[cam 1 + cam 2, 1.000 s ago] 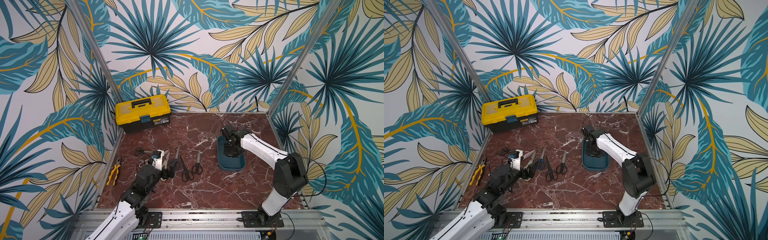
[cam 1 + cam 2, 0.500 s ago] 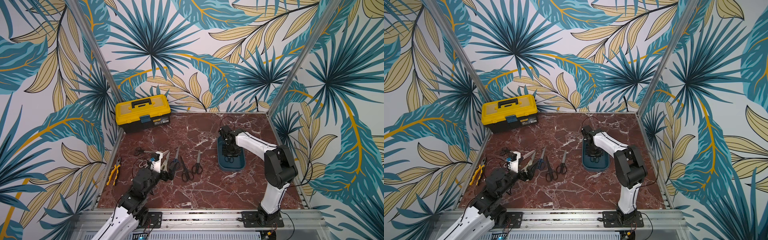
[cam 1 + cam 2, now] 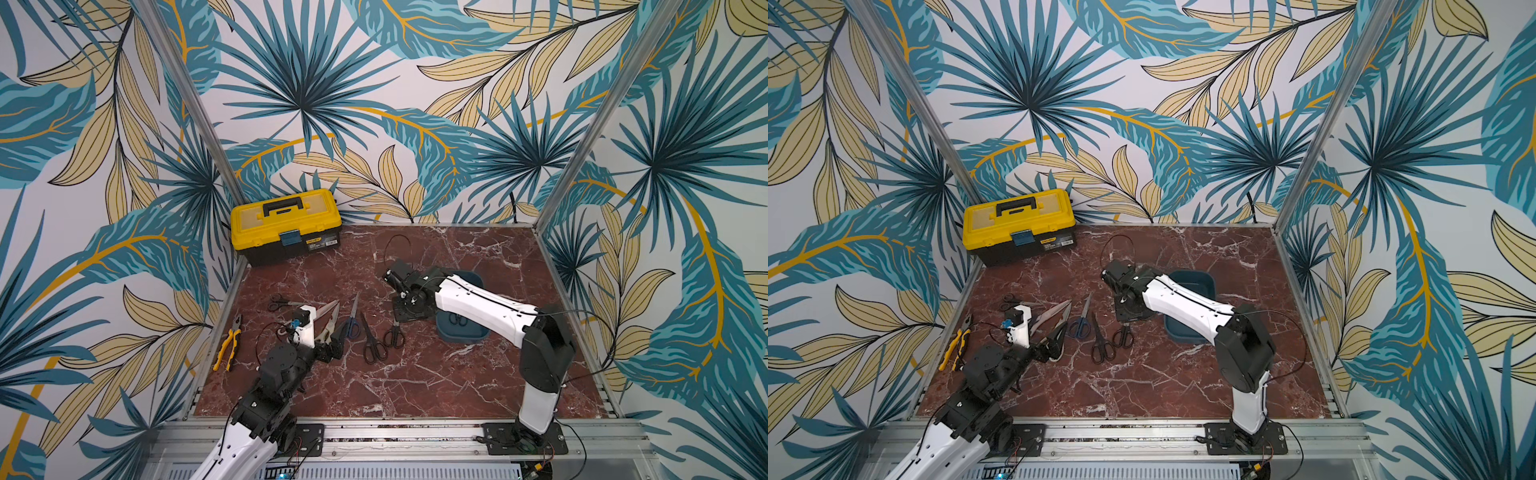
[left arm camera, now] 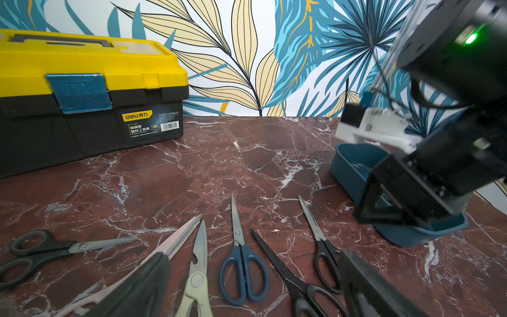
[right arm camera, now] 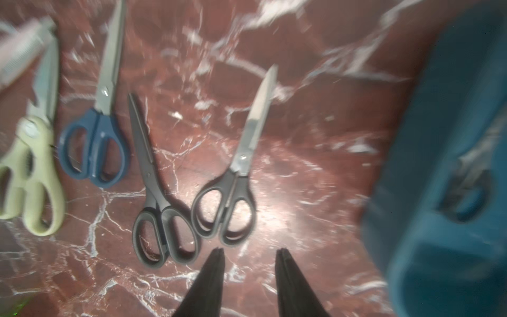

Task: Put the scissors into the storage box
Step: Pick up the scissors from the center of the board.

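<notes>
Several scissors lie in a row on the marble. From the left they are a black-handled pair [image 3: 279,302], a pale pink pair, a cream-handled pair [image 4: 196,285], a blue-handled pair [image 3: 352,325], a long black pair [image 3: 372,347] and a small black pair [image 3: 394,334]. One more black pair [image 3: 457,319] lies inside the teal storage box [image 3: 461,336]. My left gripper [image 4: 252,256] is wide open and low behind the handles, holding nothing. My right gripper [image 5: 250,254] hangs open and empty just left of the storage box [image 5: 439,137], near the small black pair [image 5: 233,192].
A yellow-and-black toolbox [image 3: 286,226] stands at the back left. Yellow-handled pliers [image 3: 228,340] lie by the left edge. The right arm [image 3: 478,303] stretches over the box. Metal frame posts mark the back corners.
The right gripper opened over the storage box, left a black pair inside, and swung left over the table. The left arm pulled back slightly, still open.
</notes>
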Motion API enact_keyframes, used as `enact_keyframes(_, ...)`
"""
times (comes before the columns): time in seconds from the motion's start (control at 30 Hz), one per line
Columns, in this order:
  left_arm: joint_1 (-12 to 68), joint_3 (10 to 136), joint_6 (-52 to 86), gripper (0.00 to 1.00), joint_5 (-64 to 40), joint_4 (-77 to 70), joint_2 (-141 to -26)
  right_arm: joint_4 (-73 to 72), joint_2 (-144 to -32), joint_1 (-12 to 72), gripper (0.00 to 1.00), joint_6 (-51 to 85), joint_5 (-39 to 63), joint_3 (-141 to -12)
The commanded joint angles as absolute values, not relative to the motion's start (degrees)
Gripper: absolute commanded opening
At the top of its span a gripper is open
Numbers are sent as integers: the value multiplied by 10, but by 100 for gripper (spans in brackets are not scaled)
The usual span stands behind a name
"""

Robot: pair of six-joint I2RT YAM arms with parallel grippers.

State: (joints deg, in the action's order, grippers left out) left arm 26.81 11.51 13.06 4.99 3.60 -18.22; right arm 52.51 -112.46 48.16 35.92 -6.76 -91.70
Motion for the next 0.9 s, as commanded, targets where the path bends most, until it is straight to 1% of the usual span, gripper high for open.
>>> enact_keyframes(0.0,270,101,134,100,56,43,-177,532,-1160,495,36,386,-36,-939)
enact_keyframes(0.17,269,102,133,100,55,44,-177,529,-1205,500,36,406,-27,-947)
enact_keyframes(0.53,270,103,132,100,53,46,-176,516,-1254,497,35,418,-41,-954)
enact_keyframes(0.73,270,103,131,100,52,47,-176,521,-1258,481,28,417,-60,-951)
enact_keyframes(0.87,269,103,131,100,51,47,-176,539,-1259,468,20,401,-93,-950)
